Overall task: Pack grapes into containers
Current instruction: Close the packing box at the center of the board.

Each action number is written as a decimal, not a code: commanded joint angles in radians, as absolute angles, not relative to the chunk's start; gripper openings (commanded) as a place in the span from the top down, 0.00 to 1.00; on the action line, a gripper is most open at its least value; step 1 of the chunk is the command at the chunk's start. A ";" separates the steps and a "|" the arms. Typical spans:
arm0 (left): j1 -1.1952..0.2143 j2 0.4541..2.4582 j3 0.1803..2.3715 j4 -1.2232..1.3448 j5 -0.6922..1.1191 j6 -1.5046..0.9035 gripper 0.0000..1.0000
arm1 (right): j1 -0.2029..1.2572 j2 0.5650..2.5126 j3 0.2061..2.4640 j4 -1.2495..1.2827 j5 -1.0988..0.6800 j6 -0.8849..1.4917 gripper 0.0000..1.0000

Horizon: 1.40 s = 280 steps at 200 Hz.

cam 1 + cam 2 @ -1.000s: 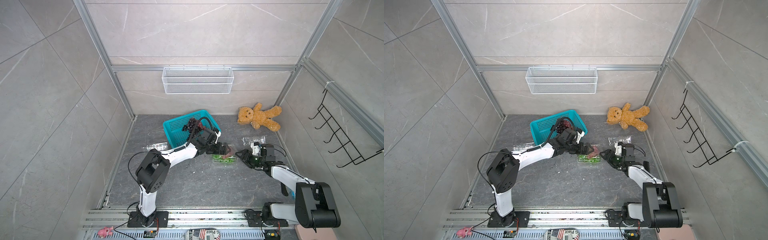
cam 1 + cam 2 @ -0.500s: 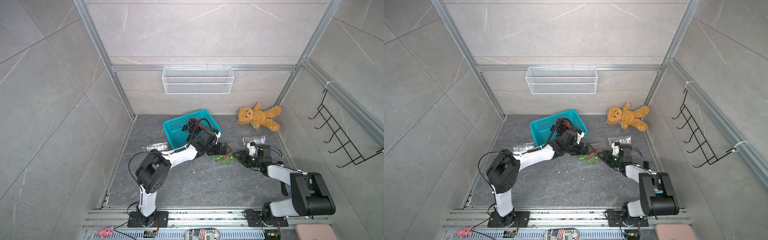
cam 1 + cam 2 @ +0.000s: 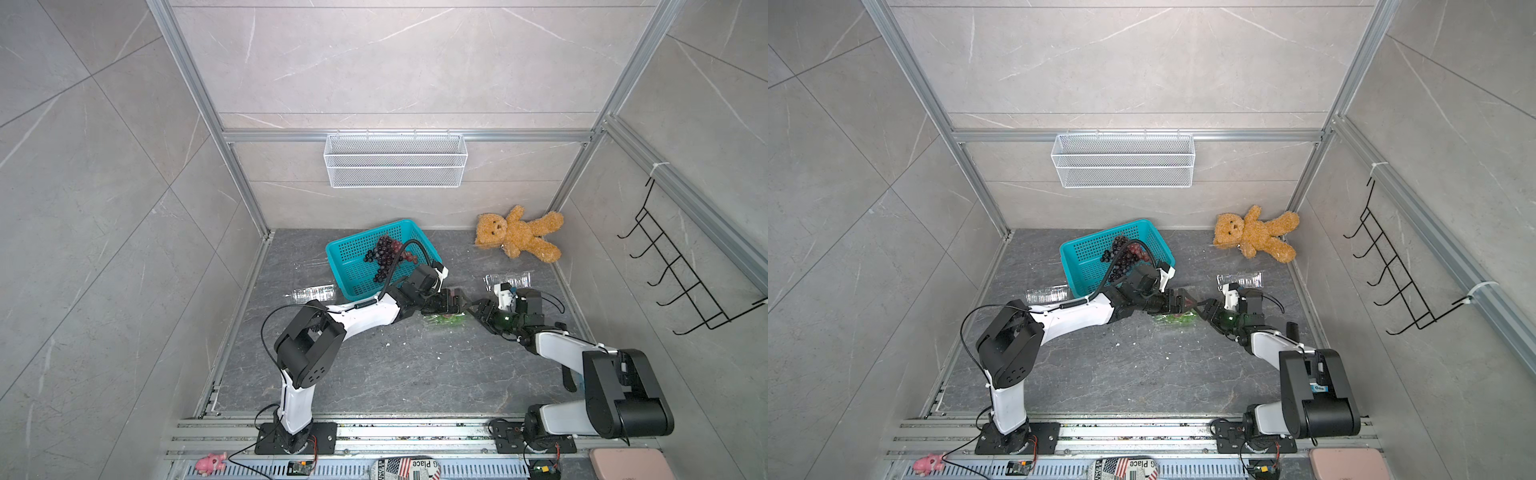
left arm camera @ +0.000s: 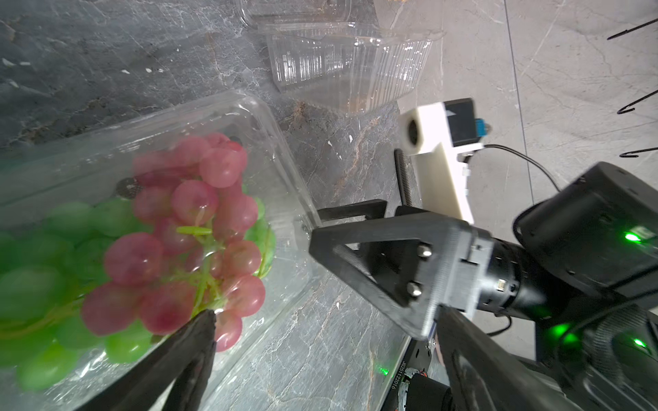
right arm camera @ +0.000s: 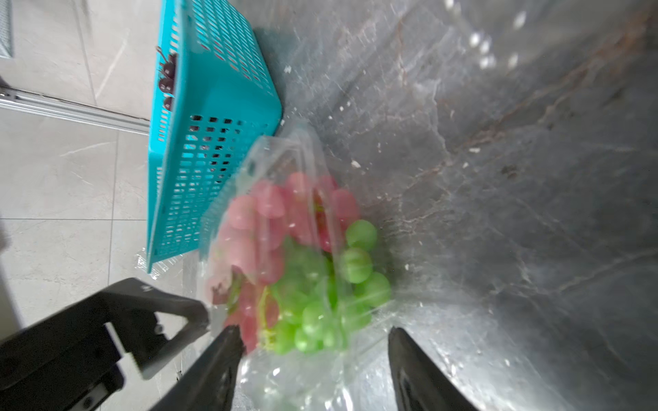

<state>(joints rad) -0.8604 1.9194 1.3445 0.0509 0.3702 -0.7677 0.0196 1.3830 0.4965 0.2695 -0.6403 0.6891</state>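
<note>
Though faint from above, grapes [image 4: 192, 235] pink and green in left wrist view.

Grey stone floor [image 3: 395, 374] bears teal basket [image 3: 349, 253], teddy bear [image 3: 515, 237], seemingly three containers [image 3: 519, 278].

Everything's a bit motion-blurred here. A clear clamshell container [image 5: 302, 370] sits on the dark marbled floor [image 5: 498, 178], stuffed with pink-red grapes [image 5: 263, 220] and green grapes [image 5: 331, 284]. The right gripper [image 5: 313, 334] has its fingers spread either side of the container's near end. The teal basket [image 5: 213, 106] is right beside it, with dark grapes [image 5: 167, 78] peeking over the rim. The left gripper's finger [image 5: 142, 313] pokes in too.
</note>
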 commanded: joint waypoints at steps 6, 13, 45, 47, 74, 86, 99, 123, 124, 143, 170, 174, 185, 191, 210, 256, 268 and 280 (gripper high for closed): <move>-0.864 1.933 1.339 0.091 0.377 -0.779 0.01 | -0.006 1.316 0.465 0.215 -0.644 0.694 0.30; -0.865 1.936 1.340 0.094 0.374 -0.781 0.01 | -0.011 1.306 0.461 0.206 -0.645 0.693 0.30; -0.868 1.954 1.344 0.104 0.376 -0.786 0.01 | -0.032 1.304 0.433 0.224 -0.663 0.697 0.37; -0.868 1.955 1.344 0.104 0.375 -0.786 0.01 | -0.032 1.305 0.430 0.228 -0.667 0.699 0.38; -0.871 1.964 1.342 0.104 0.375 -0.787 0.01 | -0.040 1.329 0.398 0.284 -0.686 0.719 0.46; -0.871 1.965 1.338 0.104 0.373 -0.784 0.01 | -0.041 1.343 0.388 0.307 -0.692 0.725 0.49; -0.871 1.965 1.335 0.099 0.370 -0.782 0.01 | -0.041 1.353 0.381 0.320 -0.697 0.728 0.52; -0.871 1.965 1.336 0.092 0.365 -0.778 0.01 | -0.041 1.347 0.371 0.337 -0.702 0.733 0.54; -0.870 1.966 1.336 0.092 0.365 -0.778 0.01 | -0.041 1.346 0.371 0.338 -0.702 0.733 0.54; -0.871 1.968 1.339 0.088 0.366 -0.774 0.01 | -0.042 1.349 0.372 0.340 -0.701 0.733 0.58; -0.871 1.965 1.343 0.080 0.364 -0.766 0.01 | -0.044 1.382 0.374 0.385 -0.711 0.754 0.63; -0.871 1.964 1.344 0.078 0.362 -0.764 0.01 | -0.044 1.390 0.371 0.395 -0.713 0.759 0.64; -0.871 1.962 1.344 0.070 0.359 -0.759 0.01 | -0.043 1.408 0.374 0.418 -0.718 0.773 0.66; -0.871 1.961 1.345 0.067 0.358 -0.757 0.01 | -0.045 1.418 0.374 0.430 -0.721 0.779 0.66; -0.871 1.960 1.344 0.059 0.356 -0.753 0.01 | -0.044 1.443 0.378 0.459 -0.731 0.794 0.67; -0.871 1.962 1.350 0.048 0.353 -0.748 0.00 | -0.044 1.454 0.380 0.482 -0.740 0.808 0.73; -0.871 1.963 1.353 0.045 0.353 -0.747 0.01 | -0.043 1.460 0.377 0.495 -0.742 0.815 0.73; -0.871 1.964 1.355 0.042 0.352 -0.746 0.01 | -0.044 1.468 0.376 0.508 -0.744 0.824 0.74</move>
<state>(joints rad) -0.8661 1.9514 1.3441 0.0971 0.3683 -0.7704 -0.0418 1.4418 0.3832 0.4740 -0.7364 0.7979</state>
